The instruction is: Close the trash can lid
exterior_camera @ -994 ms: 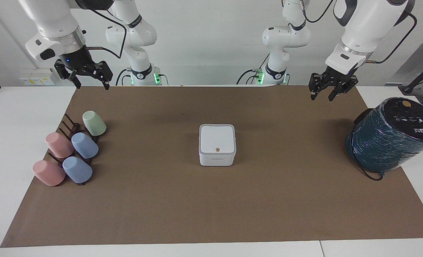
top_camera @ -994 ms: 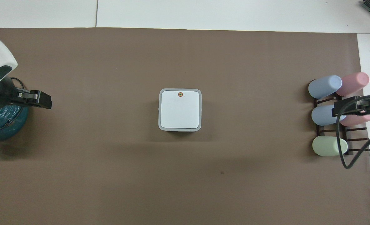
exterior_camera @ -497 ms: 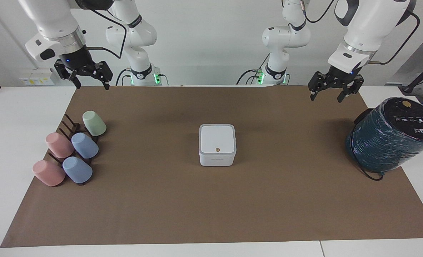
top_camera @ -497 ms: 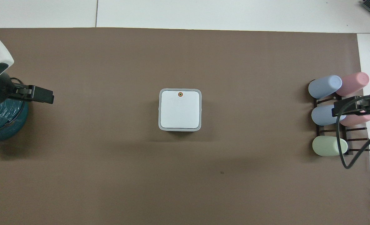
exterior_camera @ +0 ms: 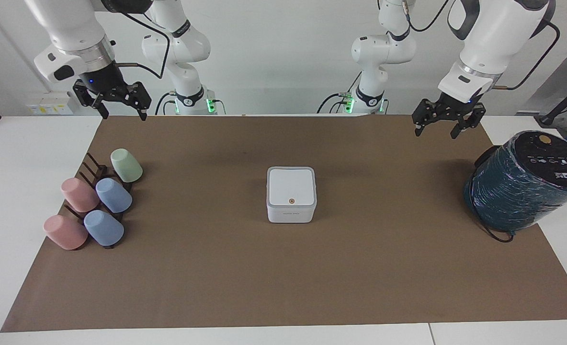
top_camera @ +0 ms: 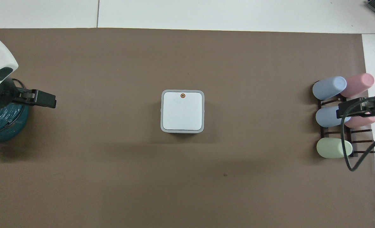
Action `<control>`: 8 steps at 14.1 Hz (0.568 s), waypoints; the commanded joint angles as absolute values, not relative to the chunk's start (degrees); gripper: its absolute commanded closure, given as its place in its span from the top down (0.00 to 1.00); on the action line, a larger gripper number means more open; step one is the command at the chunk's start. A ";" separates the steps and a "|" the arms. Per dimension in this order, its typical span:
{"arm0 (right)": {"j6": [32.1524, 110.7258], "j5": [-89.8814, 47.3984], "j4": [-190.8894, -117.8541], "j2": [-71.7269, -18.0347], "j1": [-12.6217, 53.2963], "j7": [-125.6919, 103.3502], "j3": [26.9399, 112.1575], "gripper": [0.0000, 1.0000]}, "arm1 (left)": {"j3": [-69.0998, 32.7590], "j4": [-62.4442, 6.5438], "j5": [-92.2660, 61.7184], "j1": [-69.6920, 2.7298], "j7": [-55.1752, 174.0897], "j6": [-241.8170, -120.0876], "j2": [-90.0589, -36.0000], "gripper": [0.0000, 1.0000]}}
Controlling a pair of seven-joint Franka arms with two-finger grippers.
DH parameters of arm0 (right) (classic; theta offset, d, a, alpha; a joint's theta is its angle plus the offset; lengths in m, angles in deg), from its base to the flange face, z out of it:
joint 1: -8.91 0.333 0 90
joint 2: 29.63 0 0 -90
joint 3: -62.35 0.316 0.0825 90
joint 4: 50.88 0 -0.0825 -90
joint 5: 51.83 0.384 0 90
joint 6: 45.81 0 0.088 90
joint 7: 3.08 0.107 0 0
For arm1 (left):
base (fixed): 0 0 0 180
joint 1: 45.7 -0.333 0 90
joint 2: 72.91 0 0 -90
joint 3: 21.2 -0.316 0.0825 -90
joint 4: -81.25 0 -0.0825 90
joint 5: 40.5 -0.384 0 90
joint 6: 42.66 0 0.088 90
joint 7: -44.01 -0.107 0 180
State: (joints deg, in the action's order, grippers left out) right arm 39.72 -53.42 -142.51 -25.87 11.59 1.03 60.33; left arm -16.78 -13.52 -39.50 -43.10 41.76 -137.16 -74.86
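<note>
Drifting slightly, left hand (exterior_camera: 439, 128) seemingly spread wider.

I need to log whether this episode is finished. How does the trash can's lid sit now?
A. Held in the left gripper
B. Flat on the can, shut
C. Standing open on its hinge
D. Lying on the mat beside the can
B: the lid lies flat on the trash can, and both grippers are away from it.

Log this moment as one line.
lid: shut | can: mid-mat | left claw: open, raised | right claw: open, raised
</note>
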 commanded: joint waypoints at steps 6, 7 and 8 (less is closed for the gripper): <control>39.45 -52.97 -143.26 -24.97 11.37 -0.10 60.41 1.00 | -16.89 -16.49 -40.59 -43.41 41.47 -138.46 -77.40 1.00; 39.36 -52.97 -143.26 -24.97 11.37 -0.10 60.41 1.00 | -16.89 -16.31 -40.59 -43.41 41.47 -138.46 -77.31 1.00; 39.36 -52.97 -143.26 -24.97 11.37 -0.10 60.41 1.00 | -16.89 -16.31 -40.59 -43.33 41.47 -138.54 -77.31 1.00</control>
State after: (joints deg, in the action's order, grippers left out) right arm 39.72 -53.42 -142.51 -25.87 11.59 1.03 60.33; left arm -16.91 -14.40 -39.50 -43.14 41.76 -137.49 -75.64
